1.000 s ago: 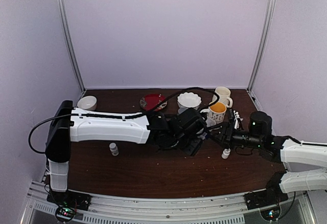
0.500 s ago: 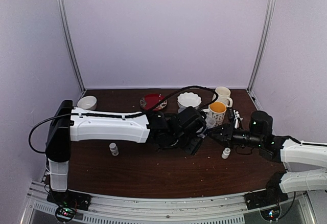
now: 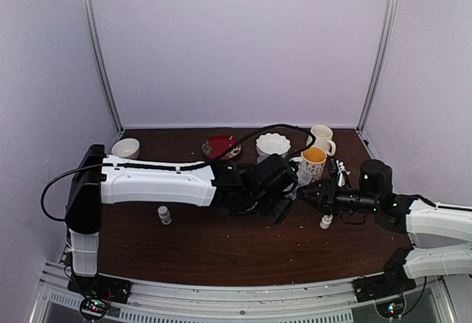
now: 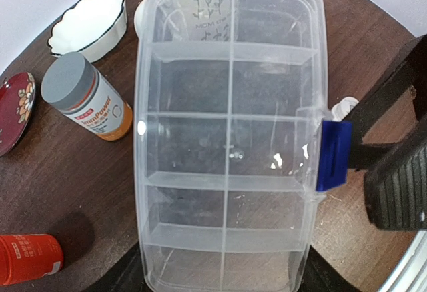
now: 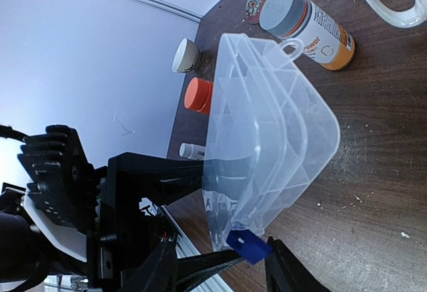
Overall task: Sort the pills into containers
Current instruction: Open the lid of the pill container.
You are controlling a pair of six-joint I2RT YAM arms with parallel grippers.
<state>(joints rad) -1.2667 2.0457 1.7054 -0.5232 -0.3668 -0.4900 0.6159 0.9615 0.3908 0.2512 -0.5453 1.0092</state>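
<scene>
The clear organiser box (image 4: 230, 139) is empty, its lid down, and tilted up off the table. My left gripper (image 4: 220, 282) is shut on its near end, black jaws at both corners. The box's blue latch (image 4: 332, 155) sits on the right long side. My right gripper (image 5: 223, 269) is open, its fingers (image 5: 287, 265) on either side of the latch (image 5: 248, 246). In the top view both grippers meet mid-table, the left (image 3: 280, 203) and the right (image 3: 306, 192). Tiny white pills (image 5: 402, 235) lie scattered on the brown table.
A grey-capped amber bottle (image 4: 87, 105) and an orange bottle (image 4: 27, 259) stand left of the box. A white scalloped bowl (image 4: 90, 25), a red plate (image 4: 13, 112) and two mugs (image 3: 317, 153) stand behind. Small white vials (image 3: 164, 214) (image 3: 325, 222) stand on the table.
My right gripper has closed a little around the box's latch. The left arm and the box have hardly moved.
</scene>
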